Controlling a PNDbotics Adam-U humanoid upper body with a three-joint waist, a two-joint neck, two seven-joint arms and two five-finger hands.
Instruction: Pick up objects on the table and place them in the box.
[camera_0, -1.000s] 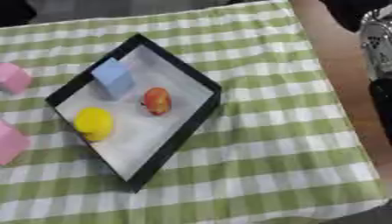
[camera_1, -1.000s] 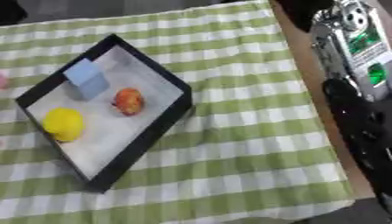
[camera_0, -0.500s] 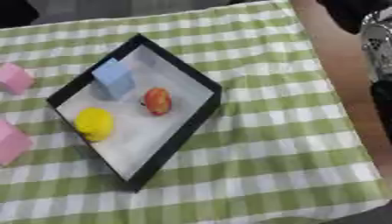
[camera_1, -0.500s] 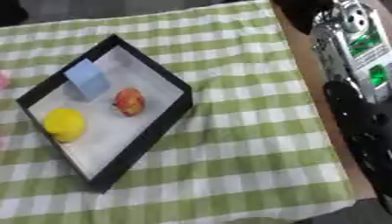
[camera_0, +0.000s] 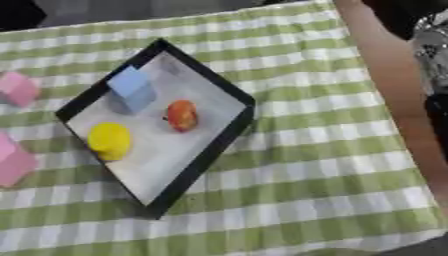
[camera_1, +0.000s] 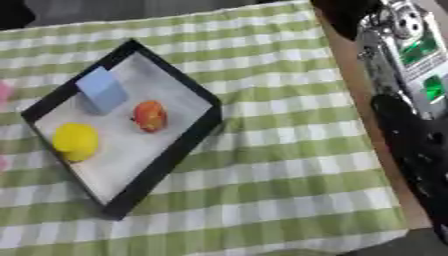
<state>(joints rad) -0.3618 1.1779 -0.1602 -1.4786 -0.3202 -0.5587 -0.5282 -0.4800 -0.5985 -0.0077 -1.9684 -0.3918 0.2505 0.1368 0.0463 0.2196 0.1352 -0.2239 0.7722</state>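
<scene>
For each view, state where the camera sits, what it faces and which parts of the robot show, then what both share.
Left eye view: in the robot's head, looking down at the checked cloth, the black box and two pink blocks on the view's left; only a sliver of arm at the right edge.
Right eye view: same head, same downward look; more of the robot's right arm shows.
Shared: the box holding a blue cube, a red-orange fruit and a yellow object. The right hand shows in the right eye view.

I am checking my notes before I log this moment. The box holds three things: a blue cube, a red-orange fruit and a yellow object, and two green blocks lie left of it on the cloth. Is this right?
Not quite: the two blocks left of the box are pink, not green, as the left eye view shows. The blue cube, red-orange fruit and yellow object are in the box as you wrote.
</scene>
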